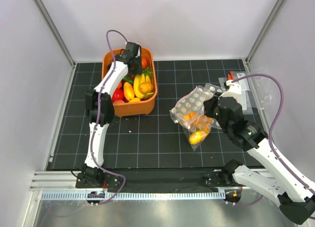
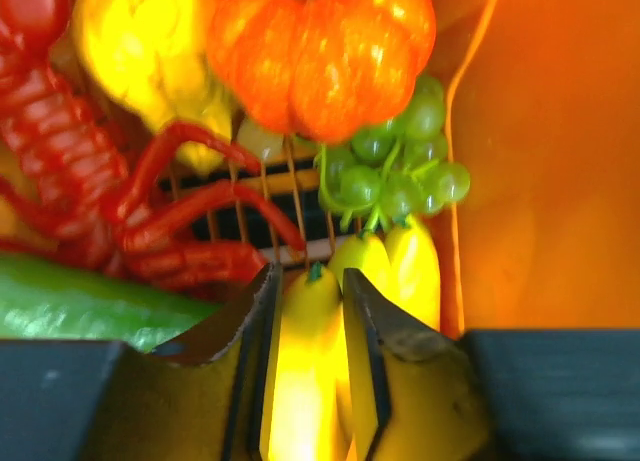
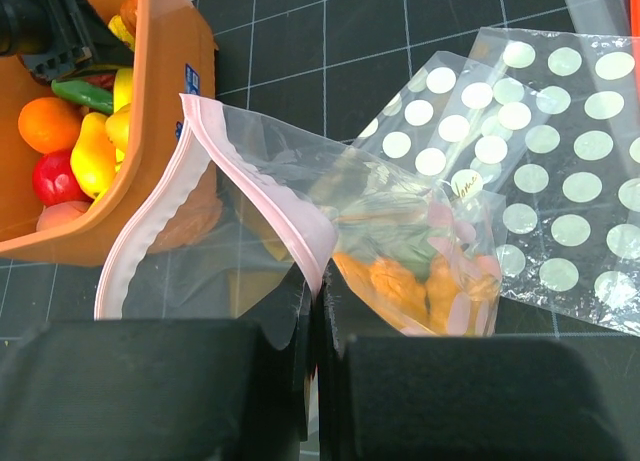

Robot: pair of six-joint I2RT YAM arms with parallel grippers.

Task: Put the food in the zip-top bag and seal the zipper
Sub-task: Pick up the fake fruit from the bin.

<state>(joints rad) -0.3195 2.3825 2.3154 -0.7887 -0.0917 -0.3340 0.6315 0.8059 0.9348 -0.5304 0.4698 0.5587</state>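
Your bin sat rear-left on the worktop, food inside, your left tool down among it. To its right lay the zip-top bag, dotted bags just behind, your right tool at its mouth.

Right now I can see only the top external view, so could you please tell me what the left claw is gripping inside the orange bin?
Observer: The left claw has a yellow banana between its fingers, next to green grapes.
Operator: Thank you. Does the right claw have hold of the bag?
Observer: Yes, the right claw is pinching the pink zipper of the zip-top bag.
Operator: Is the bag's mouth open?
Observer: Yes. Only one lip is pinched and the other hangs apart, so the mouth gapes toward the orange bin.
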